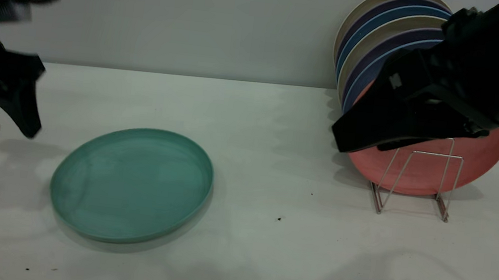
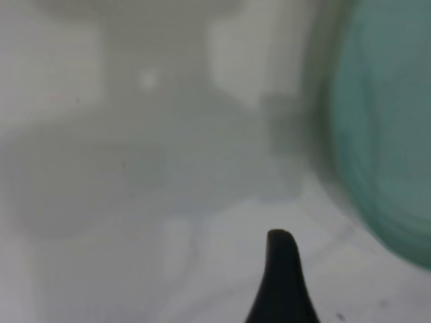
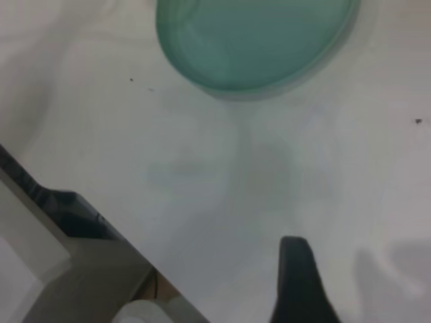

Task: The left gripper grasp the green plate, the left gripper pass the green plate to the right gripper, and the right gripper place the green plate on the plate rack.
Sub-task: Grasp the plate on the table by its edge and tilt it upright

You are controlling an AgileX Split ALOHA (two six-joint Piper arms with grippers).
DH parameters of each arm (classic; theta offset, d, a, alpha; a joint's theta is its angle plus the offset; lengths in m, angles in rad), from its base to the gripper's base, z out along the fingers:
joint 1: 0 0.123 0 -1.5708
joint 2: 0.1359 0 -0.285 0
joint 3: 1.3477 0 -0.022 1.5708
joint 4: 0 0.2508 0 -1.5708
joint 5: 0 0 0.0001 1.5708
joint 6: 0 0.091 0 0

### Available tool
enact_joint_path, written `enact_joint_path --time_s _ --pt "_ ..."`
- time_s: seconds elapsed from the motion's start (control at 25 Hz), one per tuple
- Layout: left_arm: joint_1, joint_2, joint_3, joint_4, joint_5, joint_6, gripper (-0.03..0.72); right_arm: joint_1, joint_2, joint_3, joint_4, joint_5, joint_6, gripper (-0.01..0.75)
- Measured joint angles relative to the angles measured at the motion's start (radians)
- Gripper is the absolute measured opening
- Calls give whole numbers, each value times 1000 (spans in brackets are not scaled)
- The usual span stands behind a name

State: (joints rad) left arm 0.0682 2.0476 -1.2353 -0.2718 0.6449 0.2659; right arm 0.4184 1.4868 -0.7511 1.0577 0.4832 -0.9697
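Plenty of bare white table on every side of the green plate, lying flat toward the front left with its low raised rim touching nothing; matte teal, round and shallow, empty inside. Wide open stretch of tabletop between it and the plate rack well off to the right. Rack of thin silver wire, upright trapezoid loops, front loop free, a salmon-pink plate standing on edge just behind that loop, and a row of cream, purple and blue plates standing behind that toward the pale wall. A few dark specks on the table between plate and rack. Left gripper hanging above the table at the far left, near the green plate's left rim but clear of it, two pointed black wedge fingers aimed downward, parted, nothing between them. Right gripper reaching in from the upper right, bulky and smooth black, tilted down-left in front of the standing plates, well apart from the green plate; its fingers stand parted, and nothing seen in its hold
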Motion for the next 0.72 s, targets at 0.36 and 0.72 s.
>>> enact_joint_path --time_s 0.36,0.72 --pt "7 216 -139 -122 24 91 589 0 1 0 11 0 -17 500" --pt "7 281 -140 -220 10 170 589 0 1 0 14 -34 -17 500"
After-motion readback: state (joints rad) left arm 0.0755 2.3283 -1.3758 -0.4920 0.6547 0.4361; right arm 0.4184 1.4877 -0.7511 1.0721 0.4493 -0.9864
